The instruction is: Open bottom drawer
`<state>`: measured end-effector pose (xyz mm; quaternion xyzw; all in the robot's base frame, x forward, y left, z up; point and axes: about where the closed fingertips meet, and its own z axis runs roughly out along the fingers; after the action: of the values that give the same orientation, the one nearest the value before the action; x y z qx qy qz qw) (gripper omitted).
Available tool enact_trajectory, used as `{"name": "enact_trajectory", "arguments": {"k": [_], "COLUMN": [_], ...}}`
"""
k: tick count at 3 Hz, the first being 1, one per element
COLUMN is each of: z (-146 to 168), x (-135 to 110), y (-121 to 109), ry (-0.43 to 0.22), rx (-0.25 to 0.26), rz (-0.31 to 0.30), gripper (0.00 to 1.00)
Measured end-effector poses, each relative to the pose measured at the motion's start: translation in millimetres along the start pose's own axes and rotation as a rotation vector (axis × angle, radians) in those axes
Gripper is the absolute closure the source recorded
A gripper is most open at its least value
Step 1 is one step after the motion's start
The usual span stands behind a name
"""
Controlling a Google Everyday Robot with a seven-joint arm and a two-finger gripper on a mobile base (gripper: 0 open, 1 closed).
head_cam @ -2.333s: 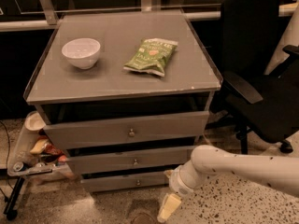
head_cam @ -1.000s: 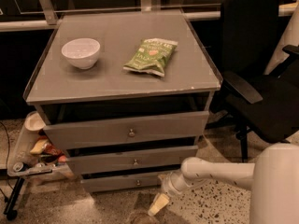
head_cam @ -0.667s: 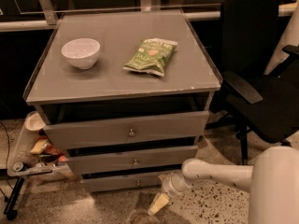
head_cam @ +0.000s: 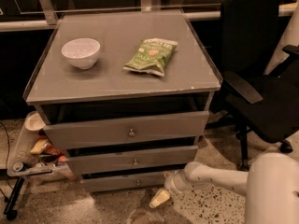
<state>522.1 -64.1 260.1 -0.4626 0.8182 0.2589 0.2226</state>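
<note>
I see the bottom drawer (head_cam: 112,183), lowest of 3, its front barely proud. My gripper (head_cam: 160,198) hangs just below that drawer's right end, over speckled floor (head_cam: 205,209). Released or clenched, I cannot tell.

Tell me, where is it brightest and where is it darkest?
Camera view: brightest on the white bowl and the cabinet top; darkest in the gap under that top; the bottom drawer is dim, and the gripper shows pale near the floor, just in front of its right end.
</note>
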Motion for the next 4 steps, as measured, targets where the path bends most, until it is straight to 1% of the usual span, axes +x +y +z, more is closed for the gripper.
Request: {"name": "enact_trajectory", "arguments": {"k": [1, 3, 4], "z": [5.8, 20.4, 35.3], "x": [8.1, 15.9, 19.8], "y": [-19.2, -52.7, -75.1], "ry": [-0.005, -0.013, -0.013], "rx": [0.04, 0.076, 0.087], "rz": [0.014, 0.014, 0.01], "gripper": [0.0, 0.0, 0.0]}}
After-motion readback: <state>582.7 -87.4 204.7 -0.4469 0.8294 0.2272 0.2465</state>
